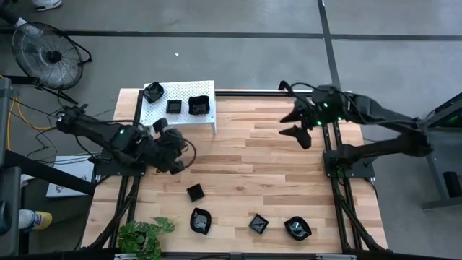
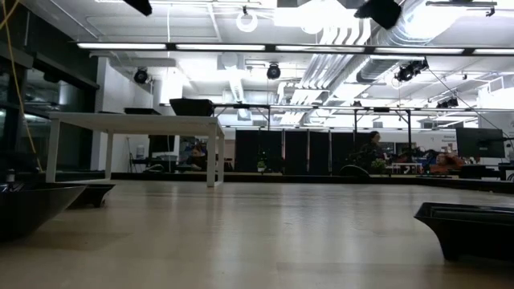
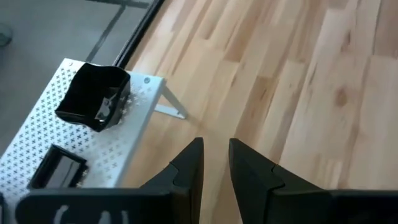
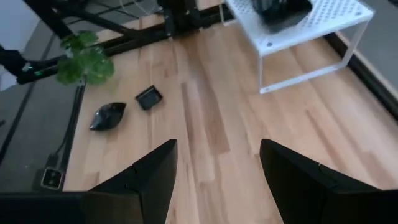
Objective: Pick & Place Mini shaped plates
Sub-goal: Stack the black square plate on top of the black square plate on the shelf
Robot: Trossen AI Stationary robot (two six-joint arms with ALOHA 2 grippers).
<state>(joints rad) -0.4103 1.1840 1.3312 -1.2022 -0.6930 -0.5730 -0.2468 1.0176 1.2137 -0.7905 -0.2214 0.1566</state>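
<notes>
Wooden worktop (image 1: 245,152) with white perforated shelf (image 1: 180,108) at its far left corner. Three small black plates on the shelf: one (image 1: 153,92) at the end away from the worktop's middle, a small square one (image 1: 174,106) in the centre, a larger square one (image 1: 198,105) at the end nearest the worktop's middle. Four more plates loose on the worktop, well apart from the shelf along the opposite edge: small square (image 1: 195,192), wavy-edged (image 1: 200,220), another square (image 1: 258,223), leaf-like (image 1: 297,228). Potted plant (image 1: 144,237) at the corner beside those, far from the shelf. Left tool (image 1: 170,144) just off the shelf's near side, above bare wood, fingers (image 3: 189,171) slightly apart with a narrow gap, nothing between them. Right tool (image 1: 299,124) well apart from the shelf, across the worktop, fingers (image 4: 149,174) spread wide, empty. Fan (image 1: 45,50) on the floor beyond the shelf.
</notes>
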